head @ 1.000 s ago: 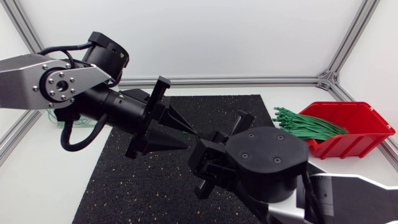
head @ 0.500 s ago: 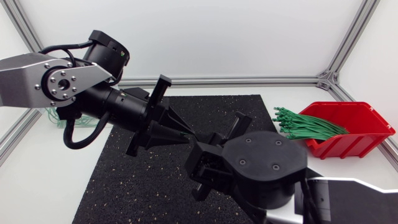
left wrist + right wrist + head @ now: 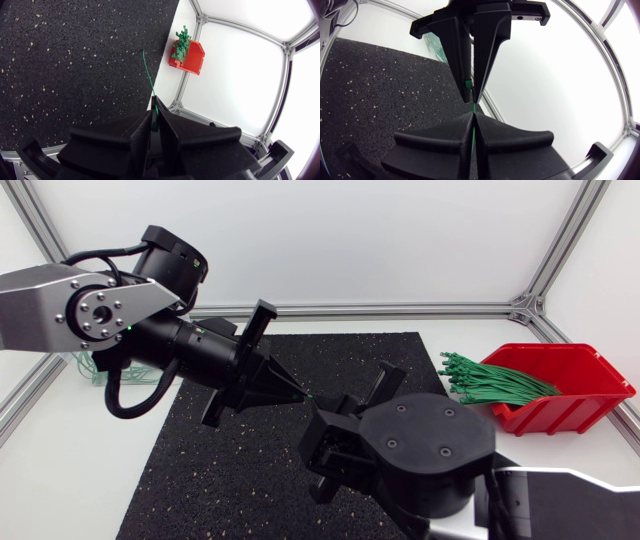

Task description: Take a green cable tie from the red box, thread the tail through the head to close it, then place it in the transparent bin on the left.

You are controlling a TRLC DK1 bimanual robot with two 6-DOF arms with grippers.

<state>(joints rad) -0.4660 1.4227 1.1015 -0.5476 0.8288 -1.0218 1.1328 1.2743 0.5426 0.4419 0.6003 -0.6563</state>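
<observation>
Left gripper (image 3: pixel 288 388) is clamped tight on the green cable tie (image 3: pixel 148 75). In the head view it points toward roughly 4 o'clock, above the middle of the black mat (image 3: pixel 220 470). Right gripper (image 3: pixel 473 119) sits tip to tip with it and is pinching the same tie, with a thin green strip running between the two. The tie's loose end pokes out past the left fingers. Red box (image 3: pixel 565 390) with the spare ties is off the mat at 3 o'clock.
</observation>
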